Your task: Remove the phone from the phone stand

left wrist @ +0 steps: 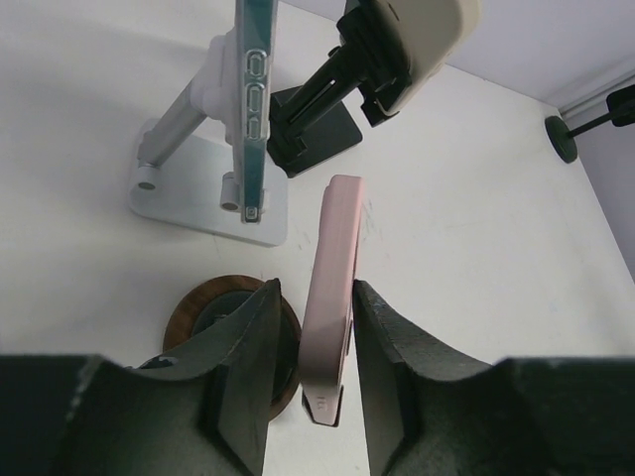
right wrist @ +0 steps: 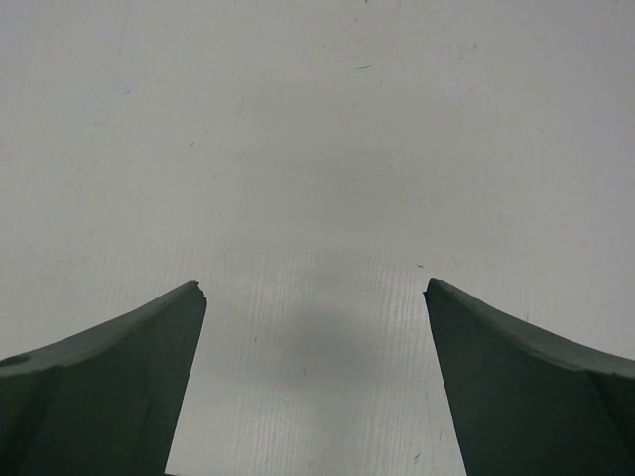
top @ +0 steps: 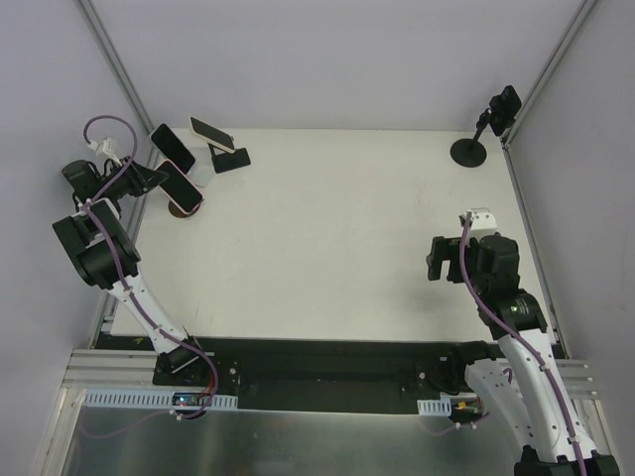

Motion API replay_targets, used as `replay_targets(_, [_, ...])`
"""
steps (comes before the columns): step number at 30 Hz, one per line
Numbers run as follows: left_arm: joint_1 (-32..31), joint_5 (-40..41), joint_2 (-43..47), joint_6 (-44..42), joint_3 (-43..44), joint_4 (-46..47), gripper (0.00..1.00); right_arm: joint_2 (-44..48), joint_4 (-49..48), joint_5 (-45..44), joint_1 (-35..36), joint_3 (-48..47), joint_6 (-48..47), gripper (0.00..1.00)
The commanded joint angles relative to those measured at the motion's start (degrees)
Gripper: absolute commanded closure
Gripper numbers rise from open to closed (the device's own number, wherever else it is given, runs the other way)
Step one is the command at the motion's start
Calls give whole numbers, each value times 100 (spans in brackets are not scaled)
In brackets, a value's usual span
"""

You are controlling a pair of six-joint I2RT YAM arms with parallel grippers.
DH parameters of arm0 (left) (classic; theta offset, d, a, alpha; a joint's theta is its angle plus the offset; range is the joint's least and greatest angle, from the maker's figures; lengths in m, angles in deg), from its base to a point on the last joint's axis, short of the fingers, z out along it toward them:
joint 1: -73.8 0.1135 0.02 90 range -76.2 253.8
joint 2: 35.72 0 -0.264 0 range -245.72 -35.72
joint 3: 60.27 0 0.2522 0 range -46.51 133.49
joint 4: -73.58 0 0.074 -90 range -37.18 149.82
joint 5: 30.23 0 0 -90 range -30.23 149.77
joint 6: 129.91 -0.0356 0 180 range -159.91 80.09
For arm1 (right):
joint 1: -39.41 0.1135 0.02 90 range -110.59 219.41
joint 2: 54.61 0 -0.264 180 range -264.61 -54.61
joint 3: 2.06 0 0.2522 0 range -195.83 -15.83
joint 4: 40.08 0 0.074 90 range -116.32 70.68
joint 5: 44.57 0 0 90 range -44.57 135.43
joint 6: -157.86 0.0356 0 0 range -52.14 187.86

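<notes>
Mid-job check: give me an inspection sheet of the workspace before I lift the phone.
Surface: white table, faint scuffs.
Job's things: pink phone propped on round wooden stand, far left.
Clutter: second phone on silver stand; third phone on black stand; small black mount far right.
Grippers: left gripper straddles pink phone, gap on one side, not clamped; right gripper open over table.
Cables: purple cable along each arm.
Surroundings: grey walls, metal frame posts.

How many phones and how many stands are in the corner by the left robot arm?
Phones: 3 (pink phone, teal-cased phone, beige phone)
Stands: 3 (round wooden stand, silver stand, black stand)
Total: 6
</notes>
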Motion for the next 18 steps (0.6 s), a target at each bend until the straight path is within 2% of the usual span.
replay_targets(1, [-105, -267, 0, 48, 189, 374, 69, 148, -158, 42, 33, -93, 156, 4])
replay_targets(10, [-88, -267, 324, 215, -74, 743, 100, 411, -96, 16, 33, -14, 200, 4])
replay_targets(18, [-79, -346, 614, 803, -285, 1551, 100, 657, -61, 42, 33, 100, 166, 4])
